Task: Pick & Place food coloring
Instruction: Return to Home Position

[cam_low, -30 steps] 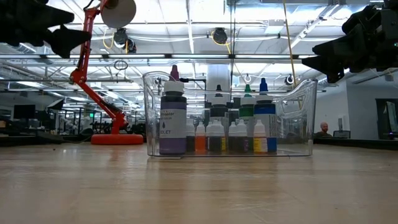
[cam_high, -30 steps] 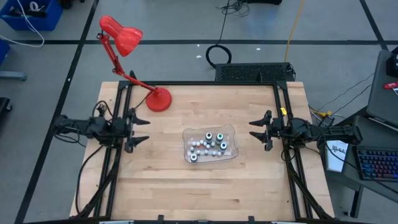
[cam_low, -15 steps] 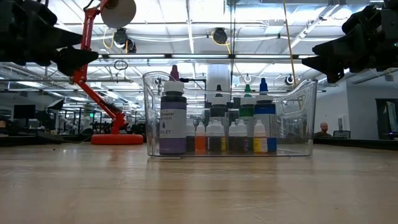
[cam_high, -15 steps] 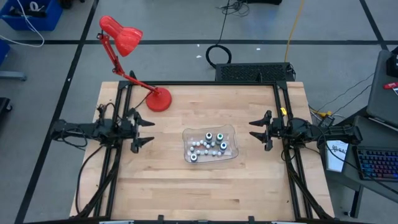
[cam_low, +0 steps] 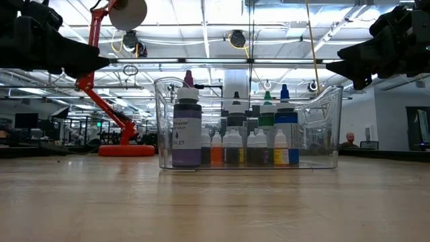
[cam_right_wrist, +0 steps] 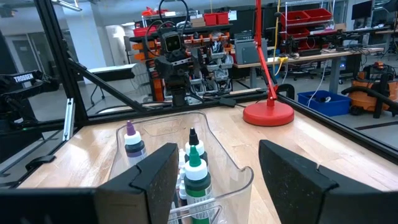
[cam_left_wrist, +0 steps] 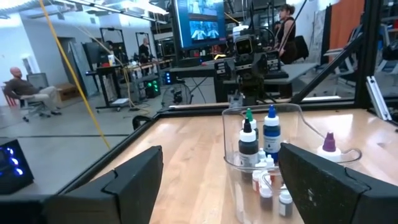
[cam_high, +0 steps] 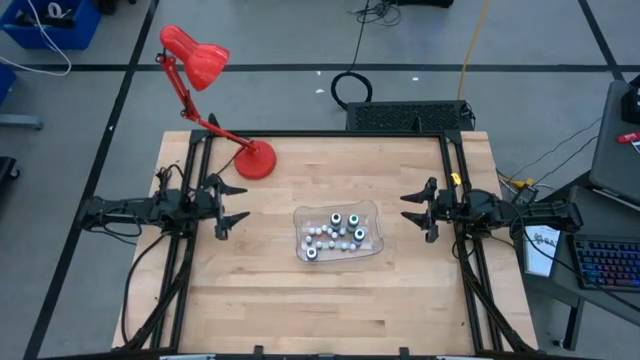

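The food coloring is a cluster of tiny pale bottles [cam_low: 232,148] standing upright on the floor of a clear plastic bin [cam_high: 337,231] at the table's middle. Among them are taller bottles, one with a violet cap [cam_low: 187,131] and one with a blue cap [cam_left_wrist: 271,129]. My left gripper [cam_high: 238,203] hovers above the table to the left of the bin, open and level, pointing at it. My right gripper [cam_high: 408,207] hovers to the right of the bin, open, also pointing at it. Nothing is between either pair of fingers.
A red desk lamp stands with its round base [cam_high: 255,160] at the table's far left, its arm leaning out past the edge. Black frame rails [cam_high: 452,150] run along the table's sides. Bare wood lies in front of the bin [cam_low: 215,202].
My left gripper has sunk a little and moved toward the bin, staying open. The bin and its bottles have not moved.
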